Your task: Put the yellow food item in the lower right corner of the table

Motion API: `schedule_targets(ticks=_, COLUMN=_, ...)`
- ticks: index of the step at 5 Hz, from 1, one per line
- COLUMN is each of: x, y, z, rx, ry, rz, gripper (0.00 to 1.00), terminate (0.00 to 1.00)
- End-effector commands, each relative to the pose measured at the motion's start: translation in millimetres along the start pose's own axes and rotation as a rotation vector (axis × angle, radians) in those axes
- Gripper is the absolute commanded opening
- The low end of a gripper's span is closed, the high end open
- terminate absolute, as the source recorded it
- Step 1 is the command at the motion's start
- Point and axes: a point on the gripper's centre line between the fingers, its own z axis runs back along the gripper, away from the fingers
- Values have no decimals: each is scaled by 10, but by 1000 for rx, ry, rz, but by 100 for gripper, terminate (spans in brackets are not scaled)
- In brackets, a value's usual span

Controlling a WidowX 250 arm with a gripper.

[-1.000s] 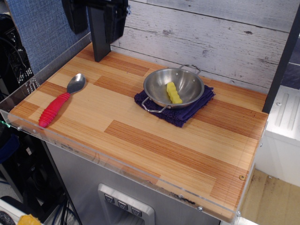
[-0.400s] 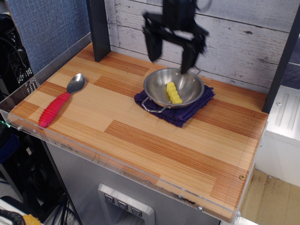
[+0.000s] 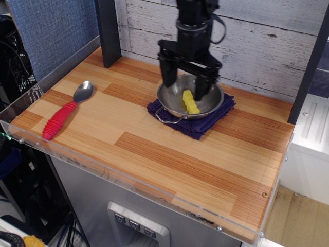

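Yellow against steel, the yellow food item (image 3: 190, 102) you are after lies inside the round metal pan (image 3: 190, 95), toward the far right part of the table (image 3: 154, 149), near the back edge. It rests on the pan's floor, lengthwise from back to front, and nothing is gripping it. Your gripper (image 3: 184, 87) hangs directly over the pan with its black fingers (image 3: 167, 74) spread wide, released and empty: one finger reaches down at the pan's left rim, the other comes down inside the bowl just right of the yellow piece. You cannot tell from this view whether either fingertip touches the metal. The yellow piece sits between the two fingers, closer to the right one.

You see the pan standing on a dark blue cloth (image 3: 198, 121), which shows beyond the pan on its front and right sides; one wire handle (image 3: 165, 117) points toward the front-left. Well apart, near the left edge of the table, a spoon (image 3: 65, 110) with a ribbed red handle and a silver bowl lies flat on the striped wood, its bowl toward the back. A black post (image 3: 108, 31) stands at the back left corner. The front right corner of the table shows bare planks behind the clear acrylic rim (image 3: 128, 177).
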Motion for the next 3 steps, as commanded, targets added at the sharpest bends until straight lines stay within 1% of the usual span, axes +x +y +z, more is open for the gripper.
schedule_targets(ticks=1, x=-105, y=80, z=-72, rx=56, ry=-8, rz=7, gripper=100, terminate=0)
schedule_targets(ticks=2, x=-149, y=43, z=-132, rx=48, ry=-6, rz=12, gripper=100, terminate=0)
schedule_targets(ticks=3, x=-118, y=-39, z=-51, rx=54, ry=-46, rz=8, gripper=100, terminate=0)
